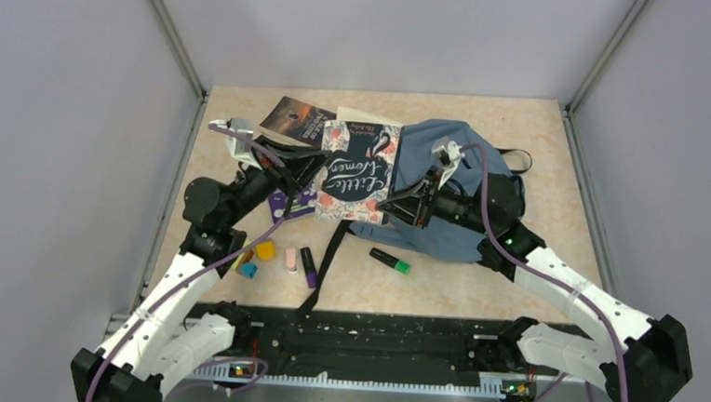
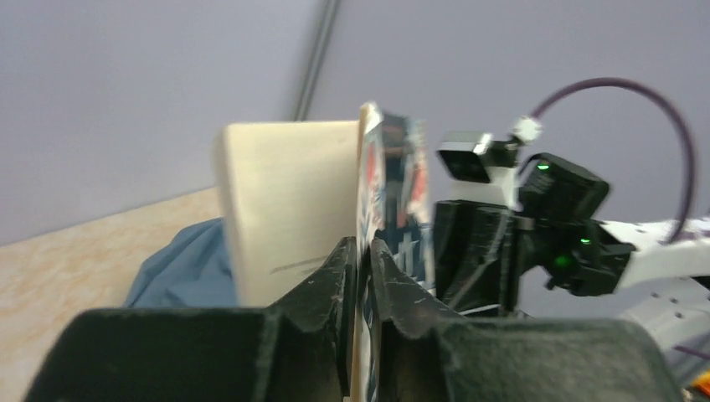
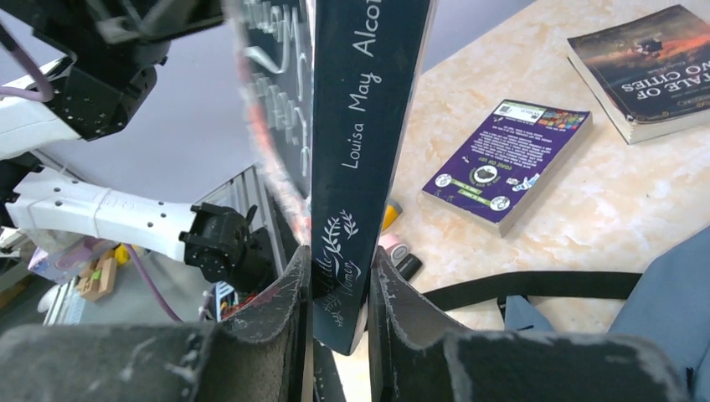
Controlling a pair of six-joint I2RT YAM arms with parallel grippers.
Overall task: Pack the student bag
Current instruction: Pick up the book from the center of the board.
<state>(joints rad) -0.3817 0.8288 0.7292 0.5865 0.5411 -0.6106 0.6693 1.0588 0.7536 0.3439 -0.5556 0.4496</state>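
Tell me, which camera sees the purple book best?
The right wrist view: the purple book lies flat on the table, whole cover showing. The top view catches only a purple sliver, partly covered. The left wrist view misses it.

The beige table point(image 1: 533, 286) bore the bag point(image 1: 430, 145) right of centre, a dark book point(image 1: 293, 118) by the far edge, a purple book point(image 3: 506, 163) left of centre, and a highlighter point(image 1: 391, 260), marker point(image 1: 309, 266), eraser point(image 1: 290, 259) and blocks point(image 1: 265, 250) nearer the near edge.

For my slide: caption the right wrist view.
Right pincer grips dark Little Women paperback by its spine; purple paperback lies on beige table.
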